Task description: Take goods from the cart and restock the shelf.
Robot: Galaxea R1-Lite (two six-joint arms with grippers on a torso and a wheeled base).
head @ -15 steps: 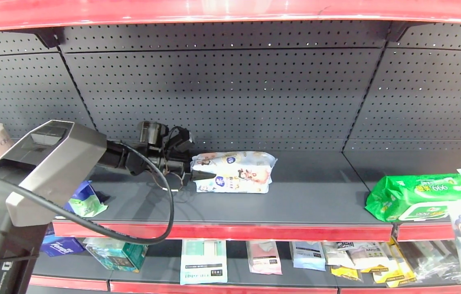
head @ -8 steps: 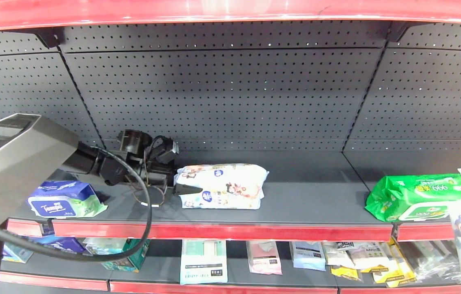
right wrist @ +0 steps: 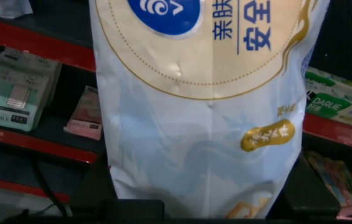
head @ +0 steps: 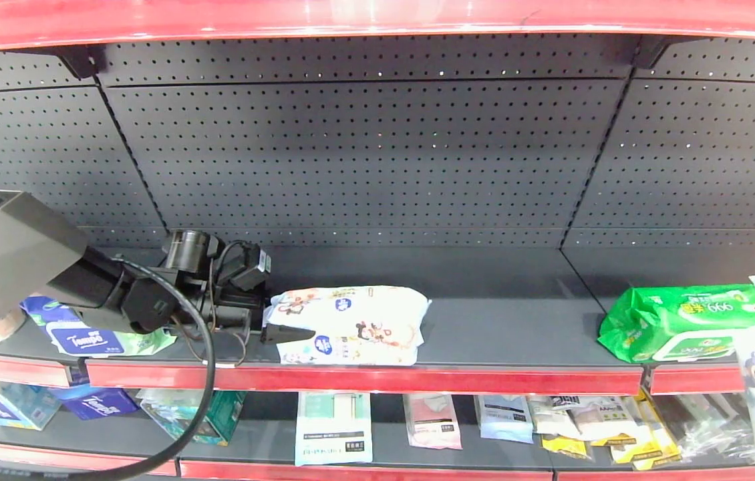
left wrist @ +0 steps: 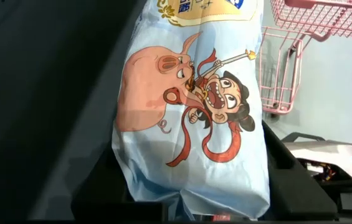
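Both arms grip goods: left pincer clamps the cartoon pack at the shelf front, right pincer a blue-white bag.

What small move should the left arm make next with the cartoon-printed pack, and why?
Probably open the left gripper and let go. The cartoon-printed pack appears to lie flat on the shelf, close behind its red front edge, with free space around it.
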